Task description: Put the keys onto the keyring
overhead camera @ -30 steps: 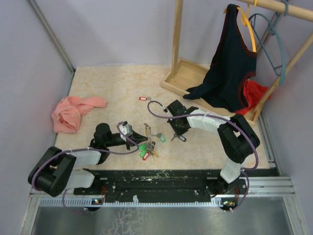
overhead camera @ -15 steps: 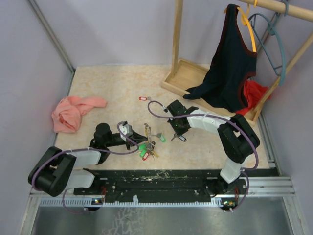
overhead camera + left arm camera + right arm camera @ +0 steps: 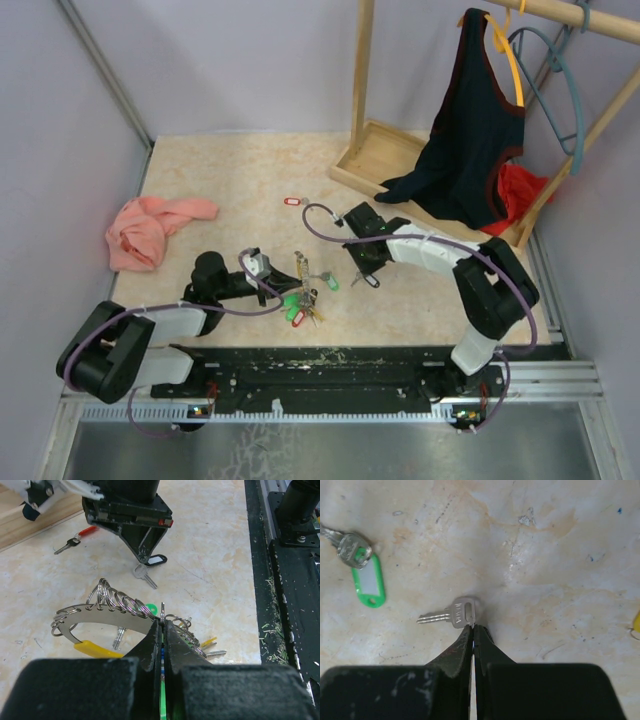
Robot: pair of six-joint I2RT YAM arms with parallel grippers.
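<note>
From above, the left fingers (image 3: 284, 289) are seen clamped on the large thin silvery metal keyring (image 3: 303, 282) with its bunch of coloured tags. The right fingers (image 3: 366, 268) are set tip-down on the bench (image 3: 230, 170), pressed together at a small silver key with a black plastic tag (image 3: 369, 282). A green-tagged silver key (image 3: 328, 281) is left between the two pairs of fingers, and a red-tagged silver key (image 3: 292, 201) well beyond them.

In the left wrist view, the keyring (image 3: 100, 616) is pinched only at its thin band by the left fingers (image 3: 159, 636). It could be twisted in that hold by the weight of the bunch, and its opening turned away.

In the right wrist view, the right fingers (image 3: 472, 632) are shut, with their tips touching the head of the flat-lying key (image 3: 462, 611). Whether anything is gripped cannot be told. On so smooth a surface the key may simply be pushed aside or dropped.

The bench is pale, marbled and scuffed. It is enclosed by lilac walls (image 3: 250, 60). A crumpled pink cloth (image 3: 150, 232) is seen beyond the left fingers, and a wooden clothes rack (image 3: 385, 150) with a dark garment (image 3: 470, 130) beyond the right.
</note>
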